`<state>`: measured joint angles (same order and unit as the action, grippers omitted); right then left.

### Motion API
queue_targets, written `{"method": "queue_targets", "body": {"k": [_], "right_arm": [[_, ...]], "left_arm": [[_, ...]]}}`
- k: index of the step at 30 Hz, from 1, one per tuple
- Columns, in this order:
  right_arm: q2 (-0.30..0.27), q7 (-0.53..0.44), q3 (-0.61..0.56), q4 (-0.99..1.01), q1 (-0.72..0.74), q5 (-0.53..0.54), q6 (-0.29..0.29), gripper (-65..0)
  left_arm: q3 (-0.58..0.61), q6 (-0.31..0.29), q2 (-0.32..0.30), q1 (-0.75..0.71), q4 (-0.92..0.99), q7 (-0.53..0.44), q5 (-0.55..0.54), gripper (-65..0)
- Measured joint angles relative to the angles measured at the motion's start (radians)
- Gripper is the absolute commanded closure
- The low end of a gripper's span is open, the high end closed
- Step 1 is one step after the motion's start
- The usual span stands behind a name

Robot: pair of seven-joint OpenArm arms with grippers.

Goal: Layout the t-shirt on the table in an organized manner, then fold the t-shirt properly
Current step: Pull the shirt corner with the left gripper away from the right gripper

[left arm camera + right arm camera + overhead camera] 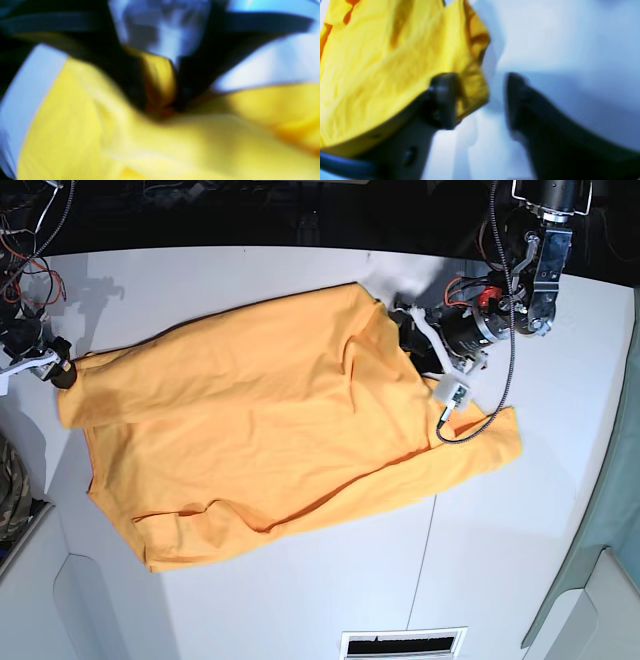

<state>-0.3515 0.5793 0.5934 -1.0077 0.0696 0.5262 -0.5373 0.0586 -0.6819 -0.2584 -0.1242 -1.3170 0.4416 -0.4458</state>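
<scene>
The orange-yellow t-shirt [280, 410] lies spread and wrinkled across the white table [500, 560], plain side up, with its lower edge folded over. At the shirt's far right edge, my left gripper [408, 330] is closing on a raised fold of cloth. The blurred left wrist view shows its dark fingers [125, 82] still apart around that yellow fold [160, 80]. My right gripper [65, 372] sits at the shirt's left corner. In the right wrist view its jaws stand apart, and the corner of the t-shirt [472, 85] lies beside one finger [445, 100]. White table shows in the gap.
A small white box [452, 392] on a black cable sits on my left wrist, above the shirt's right part. Loose wires [30, 240] lie at the back left. A vent slot [402, 643] sits at the front edge, and a camouflage-patterned thing [8, 480] is at the left edge.
</scene>
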Motion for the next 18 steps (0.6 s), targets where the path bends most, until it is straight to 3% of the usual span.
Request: {"method": "queue_targets", "body": {"k": [2, 6, 11, 14, 18], "right_arm": [[0.000, 0.013, 0.000, 0.001, 0.000, -0.003, -0.016, 0.0], [-0.002, 0.040, 0.000, 0.000, -0.004, 0.050, -0.021, 0.0], [-0.029, 0.143, -0.002, -0.098, -0.021, 0.092, -0.020, 0.0], [-0.044, 0.149, -0.002, -0.165, -0.025, 0.101, -0.027, 0.0], [-0.048, 0.159, -0.003, -0.177, -0.024, 0.101, -0.032, 0.0]], "left_arm": [[0.000, 0.000, 0.000, -0.002, 0.000, 0.031, -0.036, 0.0], [-0.023, 0.000, -0.026, -0.009, -0.083, 0.245, -0.199, 0.0], [-0.073, -0.005, -0.169, 0.003, -0.315, 0.605, -0.502, 0.0], [-0.068, -0.008, -0.280, 0.018, -0.392, 0.639, -0.554, 0.0], [-0.064, -0.010, -0.377, 0.087, -0.396, 0.651, -0.558, 0.0]]}}
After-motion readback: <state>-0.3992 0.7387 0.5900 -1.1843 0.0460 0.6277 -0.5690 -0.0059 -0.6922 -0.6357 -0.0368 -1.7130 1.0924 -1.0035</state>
